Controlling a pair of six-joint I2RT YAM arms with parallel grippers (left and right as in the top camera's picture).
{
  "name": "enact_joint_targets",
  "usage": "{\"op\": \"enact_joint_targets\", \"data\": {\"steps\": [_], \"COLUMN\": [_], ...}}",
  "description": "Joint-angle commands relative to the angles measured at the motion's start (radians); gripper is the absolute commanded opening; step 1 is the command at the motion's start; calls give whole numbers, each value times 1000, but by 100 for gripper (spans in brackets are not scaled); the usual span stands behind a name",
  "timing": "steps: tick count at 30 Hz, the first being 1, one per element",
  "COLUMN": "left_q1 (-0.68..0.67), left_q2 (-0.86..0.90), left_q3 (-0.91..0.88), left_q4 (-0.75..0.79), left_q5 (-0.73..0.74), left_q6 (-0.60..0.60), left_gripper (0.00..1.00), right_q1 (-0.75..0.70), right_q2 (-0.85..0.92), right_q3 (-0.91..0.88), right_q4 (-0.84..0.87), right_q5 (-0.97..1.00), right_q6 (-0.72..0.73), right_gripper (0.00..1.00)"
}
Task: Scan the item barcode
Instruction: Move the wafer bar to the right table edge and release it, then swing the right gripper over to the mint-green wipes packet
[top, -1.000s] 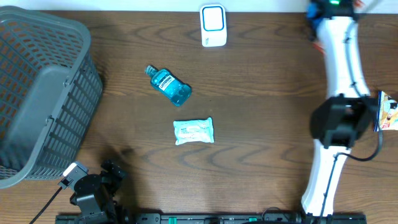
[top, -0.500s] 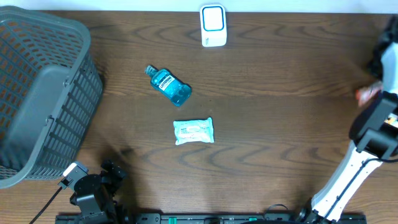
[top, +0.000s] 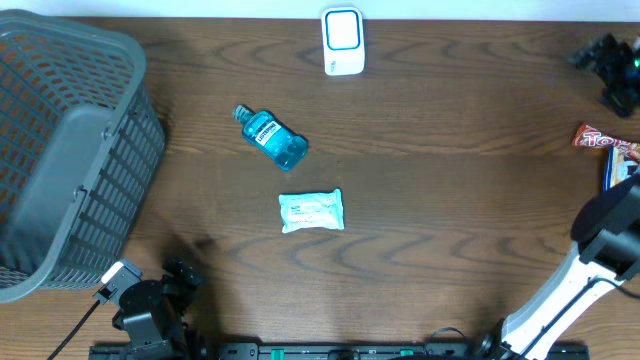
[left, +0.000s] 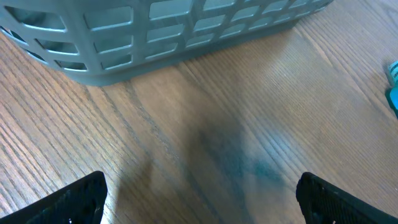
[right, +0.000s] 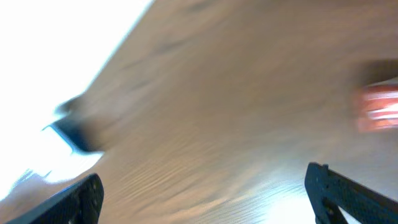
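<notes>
**Barcode scan: both grippers empty, items lying loose**

Overhead: the scanner (top: 342, 40) sits mid far edge of the worktop (top: 450, 180), I'd guess so either arm can reach it. The mouthwash bottle (top: 271, 138) and wipes pack (top: 311, 211) lie mid-worktop, well apart from it. The basket (top: 130, 160) fills the left end, and a red packet (top: 598, 137) is cut off at the right edge.

Left wrist: the left gripper (left: 199, 196) is spread wide and empty, near the basket wall.

Right wrist: super blurry. The right gripper (right: 205, 193) looks wide and empty, and the red smear is probably that packet.
</notes>
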Motion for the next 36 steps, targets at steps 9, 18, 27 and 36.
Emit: {"op": "enact_joint_targets", "data": {"steps": [9,18,27,36], "left_q1": [3,3,3,3], "left_q2": [-5,-5,-5,-5], "left_q3": [-8,-8,-8,-8], "left_q4": [-31,-31,-31,-31], "left_q5": [-2,-2,-2,-2], "left_q6": [6,6,6,6], "left_gripper": [98,98,98,98], "right_q1": [492,921,1201,1337], "right_q2": [-43,-43,-43,-43], "right_q3": [-10,-130,-381,-552], "right_q4": [-311,-376,-107,92], "right_q5": [-133,198,441,549], "right_q6": [-290,-230,235,456], "right_gripper": [99,99,99,99]}}
